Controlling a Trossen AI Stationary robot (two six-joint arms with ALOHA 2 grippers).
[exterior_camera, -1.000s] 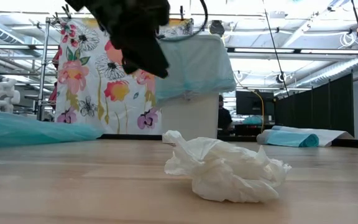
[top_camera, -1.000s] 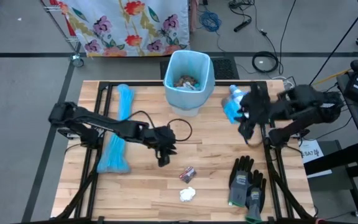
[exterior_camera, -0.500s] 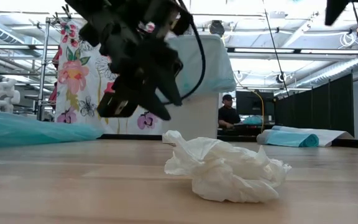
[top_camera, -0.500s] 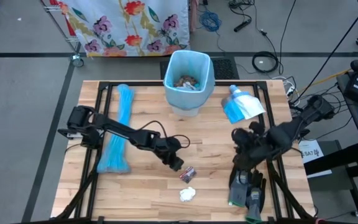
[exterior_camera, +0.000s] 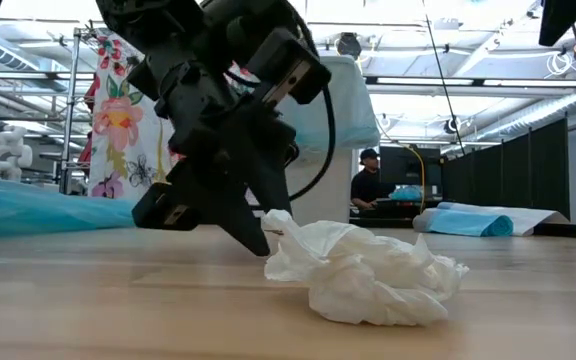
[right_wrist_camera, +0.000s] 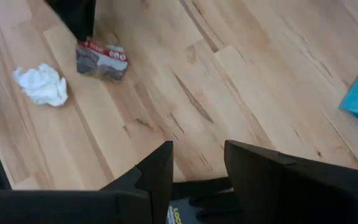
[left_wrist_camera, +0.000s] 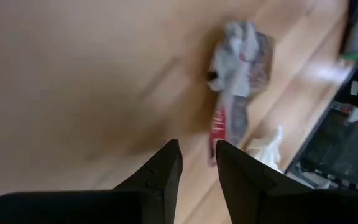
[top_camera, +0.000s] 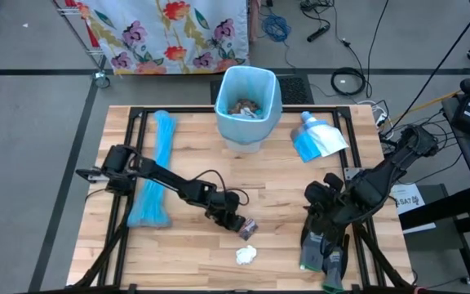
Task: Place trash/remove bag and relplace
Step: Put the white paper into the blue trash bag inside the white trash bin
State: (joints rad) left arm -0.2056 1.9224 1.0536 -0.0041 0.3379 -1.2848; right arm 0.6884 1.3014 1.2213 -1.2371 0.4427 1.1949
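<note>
A robotics laboratory or test hall, as shown by two dark robot arms mounted on a black metal frame point(top_camera: 134, 114) around a wooden table point(top_camera: 276, 175), with loose cables point(top_camera: 345, 77) lying on the grey floor beside it. The low view looks into a large open room with exposed ceiling lights and ducts point(exterior_camera: 488, 95), dark partition panels point(exterior_camera: 528, 170), a person point(exterior_camera: 368, 185) seated at a distant workstation, and a floral cloth point(exterior_camera: 133, 130) hung as a backdrop.
</note>
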